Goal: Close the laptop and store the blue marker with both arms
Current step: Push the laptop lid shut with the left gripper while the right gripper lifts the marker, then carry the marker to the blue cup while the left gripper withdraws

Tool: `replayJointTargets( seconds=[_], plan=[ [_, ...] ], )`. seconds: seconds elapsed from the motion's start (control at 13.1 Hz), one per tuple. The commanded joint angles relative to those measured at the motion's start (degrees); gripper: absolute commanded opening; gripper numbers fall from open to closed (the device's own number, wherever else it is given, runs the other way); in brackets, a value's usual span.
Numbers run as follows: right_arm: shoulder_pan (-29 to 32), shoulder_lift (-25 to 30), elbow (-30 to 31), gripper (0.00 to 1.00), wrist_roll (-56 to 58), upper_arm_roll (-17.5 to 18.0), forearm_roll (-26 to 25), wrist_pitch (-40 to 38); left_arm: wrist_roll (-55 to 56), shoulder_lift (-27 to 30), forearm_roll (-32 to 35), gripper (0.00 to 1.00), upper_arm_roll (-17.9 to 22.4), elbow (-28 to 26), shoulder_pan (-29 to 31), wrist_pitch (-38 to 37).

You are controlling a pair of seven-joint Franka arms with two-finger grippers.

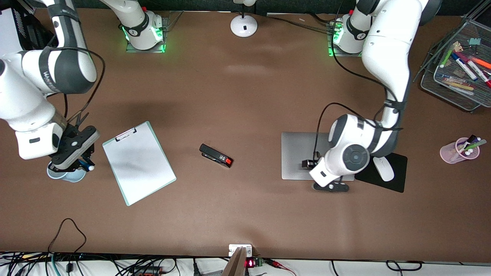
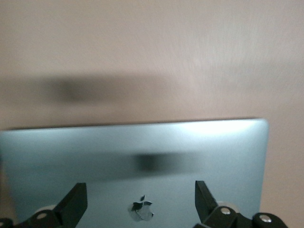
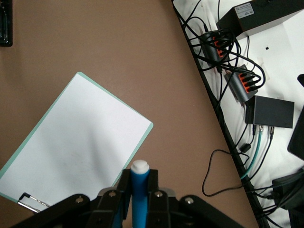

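The laptop (image 1: pixel 296 153) lies closed and flat toward the left arm's end of the table. Its silver lid (image 2: pixel 142 147) with the dark apple logo (image 2: pixel 141 210) fills the lower half of the left wrist view. My left gripper (image 2: pixel 141 192) is open and empty right over the lid, its fingers on either side of the logo; the front view hides it under its arm. My right gripper (image 1: pixel 82 163) is shut on the blue marker (image 1: pixel 89 167), white tip out. It holds the marker (image 3: pixel 139 190) over a pale blue cup (image 1: pixel 63 175) at the right arm's end.
A clipboard (image 1: pixel 138 163) lies beside the pale blue cup and a black stapler (image 1: pixel 216 155) mid-table. A white mouse (image 1: pixel 383 168) sits on a black mouse pad (image 1: pixel 395 182) beside the laptop. A pink cup of pens (image 1: pixel 458 151) and a mesh tray (image 1: pixel 466 103) stand at the left arm's end.
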State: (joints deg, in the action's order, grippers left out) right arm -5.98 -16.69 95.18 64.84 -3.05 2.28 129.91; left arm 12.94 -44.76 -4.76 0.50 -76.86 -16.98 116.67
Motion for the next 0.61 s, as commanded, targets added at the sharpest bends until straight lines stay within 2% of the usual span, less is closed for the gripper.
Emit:
replayJointTargets(
  seconds=[0.0, 0.15, 0.31, 0.54],
  plan=[
    [4.91, 0.52, 1.06, 0.0, 12.37, 0.33, 6.76, -0.27, -1.16, 5.36, 0.09, 1.0, 0.64, 0.05, 1.76, -3.2],
    [7.29, 0.52, 1.24, 0.0, 18.98, 0.33, 8.0, -0.36, -2.03, 10.19, 3.16, 1.0, 1.7, -0.3, 3.87, -4.08],
    [9.75, -0.44, 1.06, 0.0, 26.35, 0.41, 9.93, -0.36, -6.76, 14.68, 3.18, 1.0, 1.7, -0.39, 6.15, -8.88],
    [14.4, -2.82, 1.15, 0.0, 38.91, 0.41, 18.44, -0.62, -9.68, 21.1, 3.0, 1.0, 1.53, -0.13, 10.37, -16.62]
  ],
)
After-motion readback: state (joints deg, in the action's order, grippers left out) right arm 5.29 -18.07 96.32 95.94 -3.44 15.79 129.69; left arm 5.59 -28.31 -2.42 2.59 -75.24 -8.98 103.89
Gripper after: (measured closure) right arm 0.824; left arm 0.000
